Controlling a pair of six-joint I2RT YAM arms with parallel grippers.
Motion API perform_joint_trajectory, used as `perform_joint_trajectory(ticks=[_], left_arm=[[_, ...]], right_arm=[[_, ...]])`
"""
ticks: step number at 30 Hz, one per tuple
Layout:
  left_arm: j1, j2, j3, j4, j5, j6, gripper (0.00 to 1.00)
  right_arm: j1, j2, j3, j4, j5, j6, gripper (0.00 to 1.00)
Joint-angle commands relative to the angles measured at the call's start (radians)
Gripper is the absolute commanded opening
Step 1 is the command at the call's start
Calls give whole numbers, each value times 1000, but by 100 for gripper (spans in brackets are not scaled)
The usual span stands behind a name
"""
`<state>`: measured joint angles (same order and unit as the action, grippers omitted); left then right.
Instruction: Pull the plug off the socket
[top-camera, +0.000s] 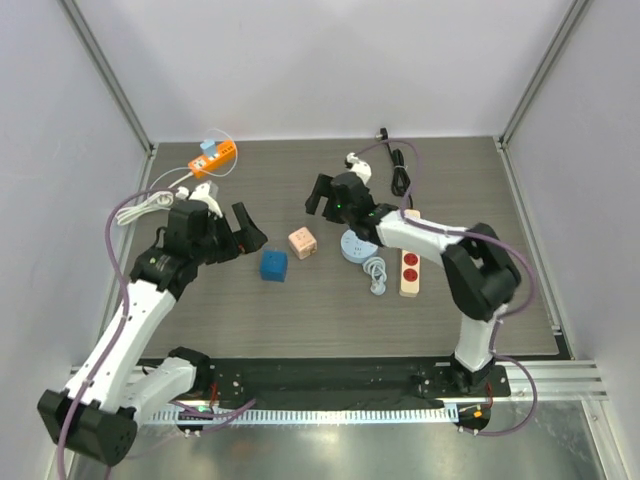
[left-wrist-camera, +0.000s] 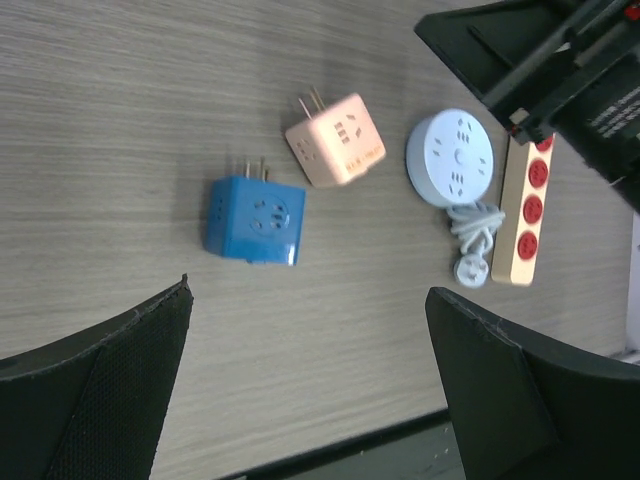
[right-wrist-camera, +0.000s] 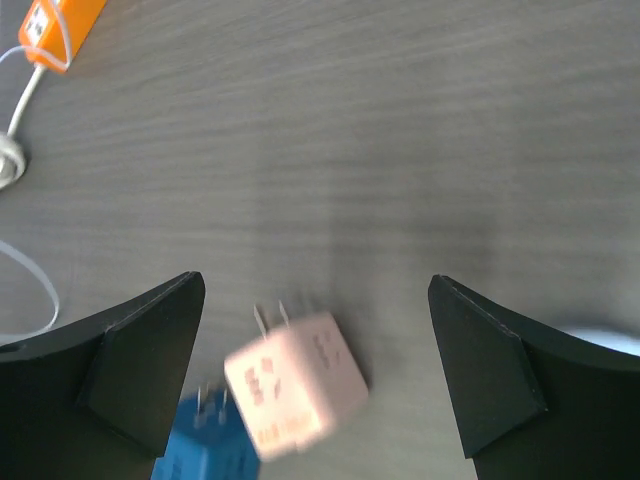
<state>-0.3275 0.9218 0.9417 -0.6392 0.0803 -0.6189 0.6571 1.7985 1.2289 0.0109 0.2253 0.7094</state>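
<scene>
Pink plastic cube adapter (top-camera: 302, 243) and blue plastic cube adapter (top-camera: 273, 265) lie apart (prongs bare), so left gripper (top-camera: 238, 238) and right gripper (top-camera: 333, 200), both released, should prob. lift straight up w/o nudging either.

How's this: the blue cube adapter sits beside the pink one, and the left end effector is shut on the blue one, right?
No. The left end effector is open, not shut on the blue cube adapter; the left wrist view shows it spread wide, touching nothing. The blue adapter does sit beside the pink cube adapter.
</scene>
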Motion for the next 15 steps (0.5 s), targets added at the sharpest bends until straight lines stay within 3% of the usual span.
perform_joint_trajectory(ticks=[1, 6, 12, 15], left_arm=[[71, 93, 45, 90, 70, -21, 100], [255, 328, 132, 182, 157, -31, 100], [491, 541, 226, 317, 185, -186, 100], [528, 623, 294, 374, 98, -199, 100]], right_arm=[[4, 139, 183, 185, 60, 16, 100], [1, 355, 366, 259, 23, -76, 100], [-22, 383, 402, 319, -30, -82, 100], [-25, 391, 426, 284, -26, -154, 100]])
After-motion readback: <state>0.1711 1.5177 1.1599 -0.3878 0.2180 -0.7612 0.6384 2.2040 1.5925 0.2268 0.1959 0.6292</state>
